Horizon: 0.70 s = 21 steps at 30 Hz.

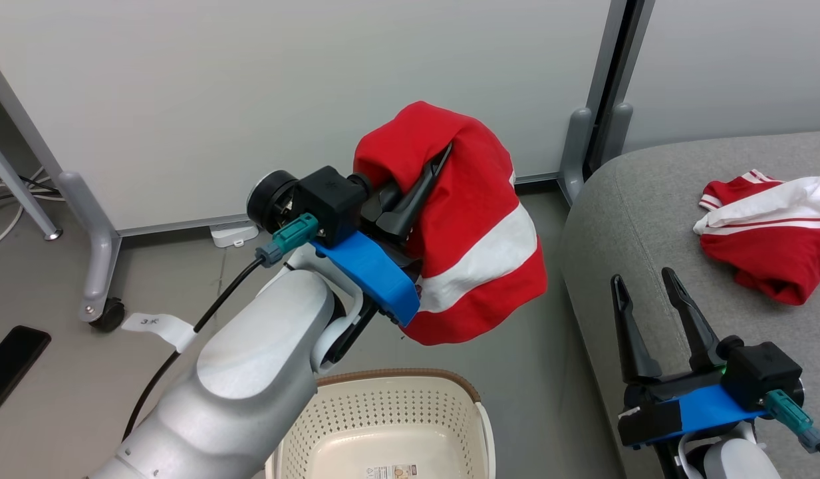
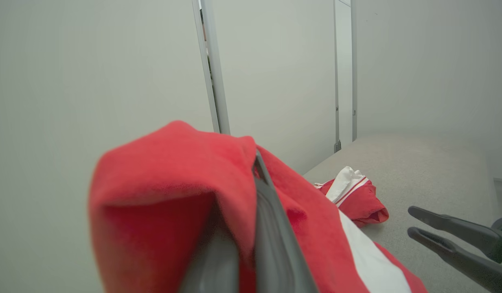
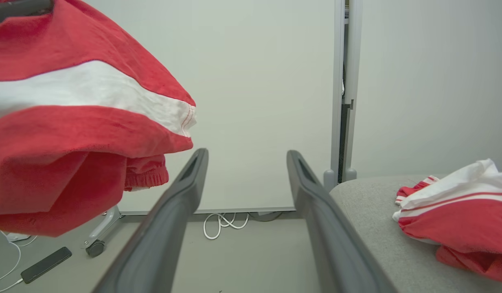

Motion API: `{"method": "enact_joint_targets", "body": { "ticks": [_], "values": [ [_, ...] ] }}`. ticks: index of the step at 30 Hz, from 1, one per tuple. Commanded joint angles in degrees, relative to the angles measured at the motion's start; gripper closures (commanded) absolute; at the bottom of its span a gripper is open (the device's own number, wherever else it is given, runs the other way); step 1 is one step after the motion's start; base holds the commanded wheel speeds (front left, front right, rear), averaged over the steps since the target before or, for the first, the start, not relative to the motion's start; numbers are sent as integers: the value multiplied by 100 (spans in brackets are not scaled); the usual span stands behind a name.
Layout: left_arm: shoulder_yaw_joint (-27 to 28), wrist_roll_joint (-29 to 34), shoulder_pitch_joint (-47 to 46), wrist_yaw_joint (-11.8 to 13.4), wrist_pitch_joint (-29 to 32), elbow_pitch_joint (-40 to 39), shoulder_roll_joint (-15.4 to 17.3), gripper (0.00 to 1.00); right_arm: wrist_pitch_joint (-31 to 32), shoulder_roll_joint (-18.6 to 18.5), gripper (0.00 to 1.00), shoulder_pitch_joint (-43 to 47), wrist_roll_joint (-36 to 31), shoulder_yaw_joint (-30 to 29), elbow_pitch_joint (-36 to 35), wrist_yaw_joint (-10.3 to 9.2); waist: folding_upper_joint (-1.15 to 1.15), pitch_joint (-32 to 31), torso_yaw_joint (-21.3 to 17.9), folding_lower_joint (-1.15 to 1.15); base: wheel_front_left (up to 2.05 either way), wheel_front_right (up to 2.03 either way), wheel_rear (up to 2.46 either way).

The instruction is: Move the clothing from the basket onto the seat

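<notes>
Left fingers (image 1: 426,176) clamp the red garment (image 1: 479,206) draped over them — right fingers (image 1: 690,316) wide.

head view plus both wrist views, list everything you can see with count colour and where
held garment: one, red with a white band, hanging in the air above the basket
second garment: one, red and white, crumpled on the sofa seat
basket: one, cream with a brown rim, on the floor below the held garment; the part of its inside that shows has no clothing in it
sofa: one, grey, at the right
phone: one, black, on the floor at the left
panels: two, pale, behind, on grey feet
cables: a white bundle, on the floor at a panel's foot
left gripper: one, dark, shut on the held garment
right gripper: one, dark, open, over the sofa's front edge
</notes>
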Motion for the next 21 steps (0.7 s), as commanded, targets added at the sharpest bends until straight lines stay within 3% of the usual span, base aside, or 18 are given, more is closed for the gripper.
{"method": "enact_joint_targets", "body": {
  "ticks": [1, 12, 21],
  "values": [
    [-6, -22, -34, -4, -9, 16, -6, 100, -3, 12, 0, 66, -2, 11, -13, 3, 0, 6, 9, 0, 0, 0, 0],
    [-38, -29, -114, -4, -51, 47, -35, 100, -3, 12, 0, 117, 105, 251, 26, 3, 0, 72, 91, 0, 0, 0, 0],
    [-56, -22, -217, -4, -70, 25, -49, 100, -3, 9, 0, 226, 535, 981, 154, 3, 0, 163, 159, 0, 0, 0, 0]
  ]
}}
